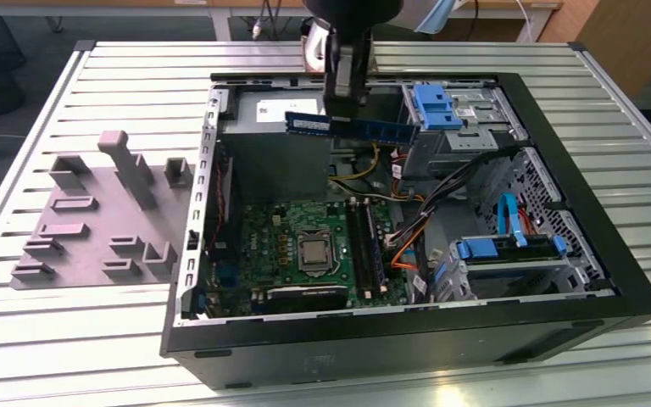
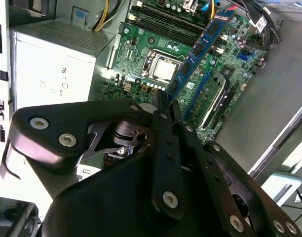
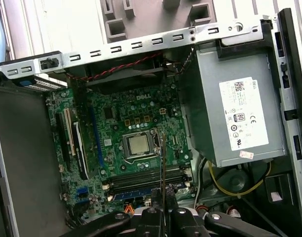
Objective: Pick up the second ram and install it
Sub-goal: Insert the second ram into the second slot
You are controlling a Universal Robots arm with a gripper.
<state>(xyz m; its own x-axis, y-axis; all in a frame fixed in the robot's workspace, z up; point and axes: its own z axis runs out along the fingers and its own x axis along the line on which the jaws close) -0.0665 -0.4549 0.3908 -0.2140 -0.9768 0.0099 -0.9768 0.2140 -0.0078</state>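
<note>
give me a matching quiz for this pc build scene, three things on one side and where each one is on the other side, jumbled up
Things:
1. second ram
2. grey tray
3. processor

Places:
A. on the motherboard inside the case
B. gripped by the end effector above the open case
C. on the table beside the case, at the exterior view's left

Pairs: 1-B; 2-C; 3-A

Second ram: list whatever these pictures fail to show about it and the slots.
Exterior view: the gripper, shut on the second ram, covers its gripped middle.
First wrist view: the second ram shows edge-on, so its faces and chips are hidden.
Second wrist view: its near end vanishes behind the gripper's links.
Memory slots: crossed by the ram in the first wrist view; one is already filled.
</note>
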